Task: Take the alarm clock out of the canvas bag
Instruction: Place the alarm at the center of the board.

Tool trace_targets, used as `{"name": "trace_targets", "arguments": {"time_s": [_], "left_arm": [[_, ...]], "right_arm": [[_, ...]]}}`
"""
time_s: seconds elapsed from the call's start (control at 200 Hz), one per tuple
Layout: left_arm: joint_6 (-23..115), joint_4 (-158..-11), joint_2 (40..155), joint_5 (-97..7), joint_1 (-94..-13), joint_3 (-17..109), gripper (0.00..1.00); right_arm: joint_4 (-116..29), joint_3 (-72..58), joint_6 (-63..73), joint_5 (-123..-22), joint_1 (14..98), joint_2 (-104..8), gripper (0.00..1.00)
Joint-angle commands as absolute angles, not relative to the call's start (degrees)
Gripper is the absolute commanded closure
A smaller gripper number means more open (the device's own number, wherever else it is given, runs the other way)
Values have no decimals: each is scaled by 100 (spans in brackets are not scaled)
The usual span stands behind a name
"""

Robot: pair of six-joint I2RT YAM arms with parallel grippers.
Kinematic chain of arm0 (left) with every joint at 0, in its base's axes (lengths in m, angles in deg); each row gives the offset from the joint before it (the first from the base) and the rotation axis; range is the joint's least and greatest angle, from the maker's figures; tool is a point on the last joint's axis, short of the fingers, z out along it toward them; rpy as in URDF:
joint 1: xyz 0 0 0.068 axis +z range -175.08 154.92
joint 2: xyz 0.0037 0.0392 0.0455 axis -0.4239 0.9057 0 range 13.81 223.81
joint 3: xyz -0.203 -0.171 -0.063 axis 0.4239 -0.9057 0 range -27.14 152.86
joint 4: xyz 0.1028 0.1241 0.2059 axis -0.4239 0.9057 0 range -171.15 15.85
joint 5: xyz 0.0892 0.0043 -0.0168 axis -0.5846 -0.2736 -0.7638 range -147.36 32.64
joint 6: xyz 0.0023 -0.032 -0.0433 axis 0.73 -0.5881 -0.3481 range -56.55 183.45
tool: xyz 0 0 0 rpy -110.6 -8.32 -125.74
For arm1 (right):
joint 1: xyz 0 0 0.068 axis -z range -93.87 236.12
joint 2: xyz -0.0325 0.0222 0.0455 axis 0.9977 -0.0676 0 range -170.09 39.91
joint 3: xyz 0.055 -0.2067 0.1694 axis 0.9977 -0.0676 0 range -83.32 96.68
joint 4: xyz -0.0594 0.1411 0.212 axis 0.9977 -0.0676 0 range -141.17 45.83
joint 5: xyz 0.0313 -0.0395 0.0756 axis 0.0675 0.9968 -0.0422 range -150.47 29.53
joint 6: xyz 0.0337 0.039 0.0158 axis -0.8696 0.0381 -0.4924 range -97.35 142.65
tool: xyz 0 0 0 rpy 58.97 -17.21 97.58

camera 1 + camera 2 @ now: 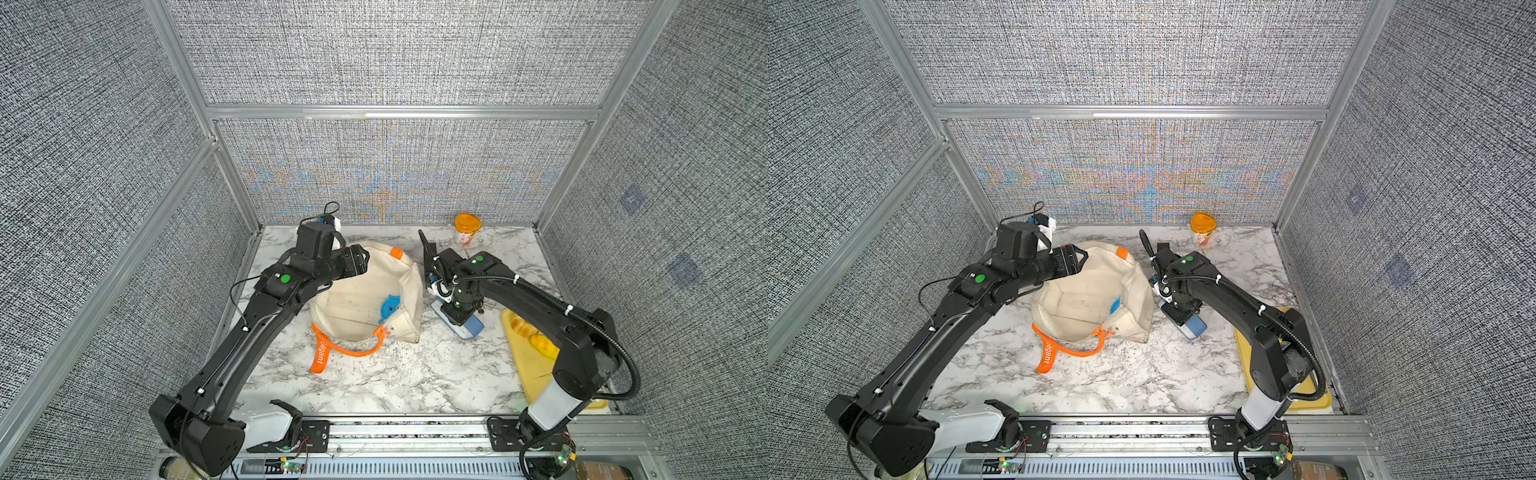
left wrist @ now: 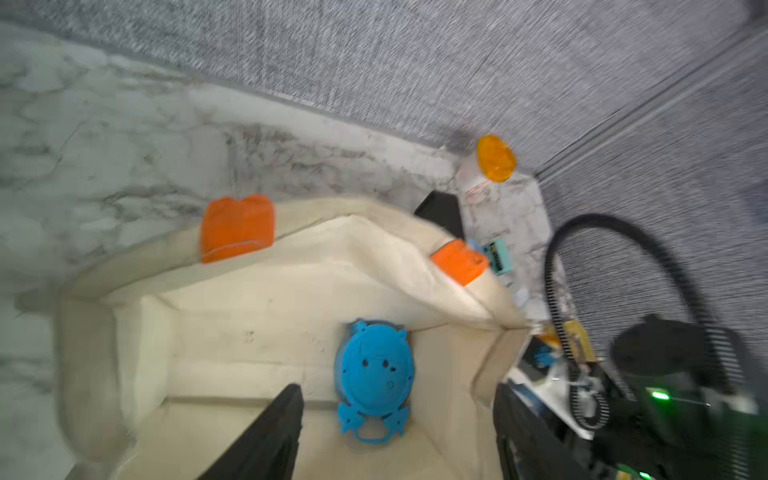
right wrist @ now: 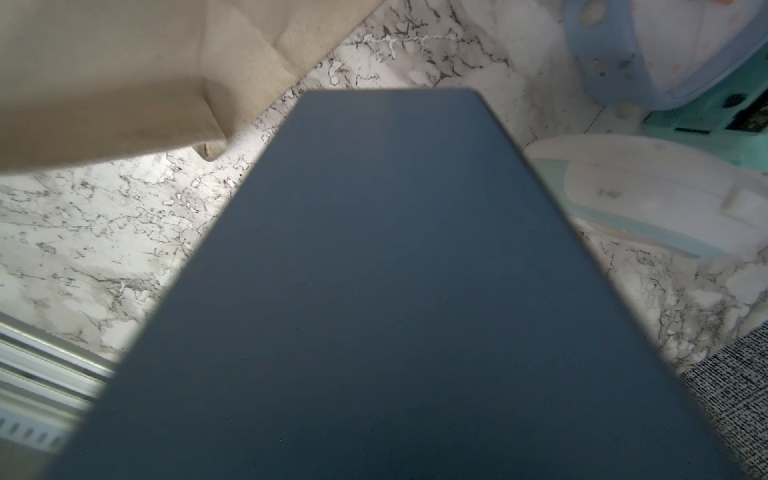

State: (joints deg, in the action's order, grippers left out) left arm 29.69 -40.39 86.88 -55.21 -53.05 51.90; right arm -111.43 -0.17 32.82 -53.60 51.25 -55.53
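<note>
The left gripper (image 1: 360,260) hangs over the far left rim of the canvas bag (image 1: 409,291), jaws spread wide and holding nothing. From there the blue alarm clock (image 1: 390,308) lies down and ahead on the bag's floor, against the wall on the robot's right. In the left wrist view it sits ahead between the fingers (image 2: 286,419), loop-handle end toward them. The right gripper (image 1: 459,319) points down just outside that wall, over a blue-and-white object (image 1: 473,328). A dark slab (image 3: 395,291) blocks its wrist view, so I can't tell its state. I'd say the left arm has the line.
</note>
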Motion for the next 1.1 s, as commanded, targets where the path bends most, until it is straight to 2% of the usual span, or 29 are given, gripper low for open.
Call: {"name": "trace_targets", "arguments": {"time_s": [0.0, 0.175, 0.4, 0.695, 0.75, 0.815, 0.945, 1.095], "left_arm": [[3261, -2948, 8645, -6800, -5268, 5180, 26], [3534, -2492, 8306, -7600, -4966, 4932, 24], [3848, -3387, 8226, -7220, -4706, 4044, 21], [4147, -4255, 9071, -6996, -4260, 4235, 20], [4166, -4332, 9325, -6982, -4106, 4292, 23], [4114, -4285, 9605, -7119, -3957, 4405, 34], [4060, -4312, 9693, -7101, -3785, 4501, 78], [3859, -4107, 9167, -7243, -3720, 4400, 97]], "right_arm": [[-11153, 37, 3127, -5551, 5114, -5365, 78], [-11071, 26, 3114, -5652, 5092, -5229, 78], [-10922, 81, 3174, -5710, 5085, -5282, 77], [-10825, 6, 3145, -5759, 5069, -5229, 77], [-10807, -6, 3130, -5757, 5070, -5229, 77], [-10798, -15, 3093, -5756, 5067, -5229, 77], [-10874, 109, 2969, -5751, 5070, -5296, 77], [-11076, 645, 2493, -5749, 5083, -5620, 77]]}}
